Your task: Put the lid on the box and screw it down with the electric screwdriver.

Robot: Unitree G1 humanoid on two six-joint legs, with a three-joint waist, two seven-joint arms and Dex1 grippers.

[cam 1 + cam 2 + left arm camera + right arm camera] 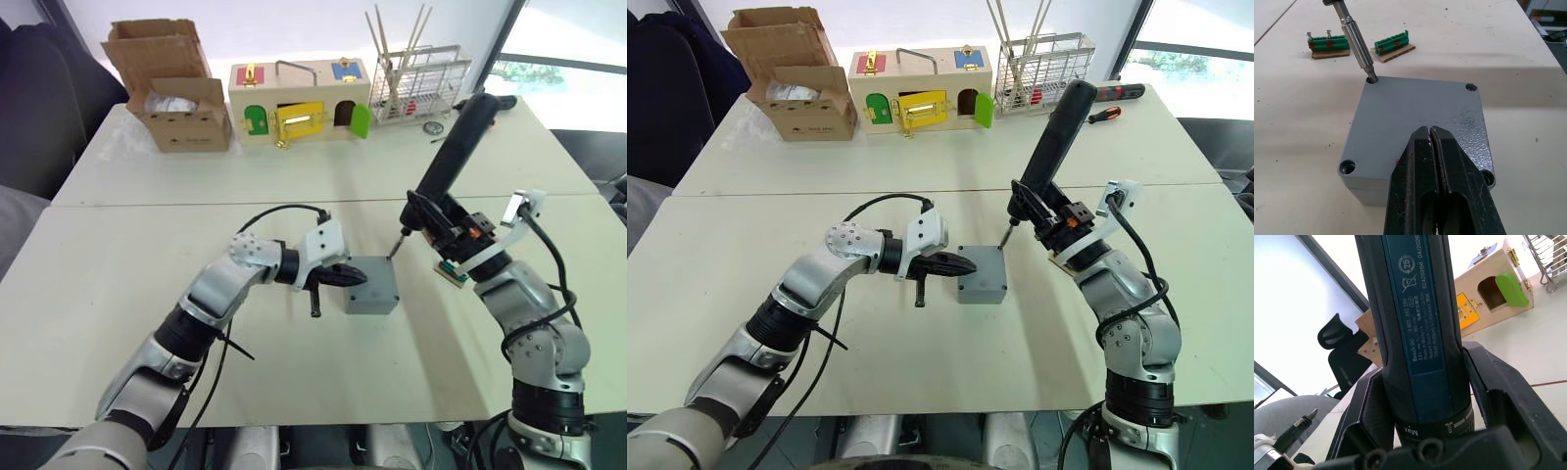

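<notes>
— Left eye view first: what do we have, biggest thing down?

— We see the pale surface [147,264] carrying everything. At its far edge we see a brown cardboard box [176,98], a wooden box with coloured doors [299,98] and a wire rack [419,83].

— And nearer us?

— We have the right claw [446,235] clenched around the electric screwdriver [456,147], gripping it near its lower end. The tool leans, its upper end tilted up and away over the surface. In the right wrist view we see the dark blue body of the screwdriver squeezed between the two black fingers [1498,387].

— Where is the box?

— We find the box [372,294] near the middle of the surface, between the two arms, with the lid [1415,117] seated flat on top of it. In the left wrist view we see the metal bit [1356,41] standing in the screw hole at one far corner of the lid.

— And the left claw?

— We see the left claw [345,276] closed with nothing between its fingers, its tips pressed together and reaching in over the lid. A small red mark on the lid peeks out beside the fingers.

— Smallest things?

— We notice two green terminal strips [1393,43] lying on the surface beyond the box.
</notes>
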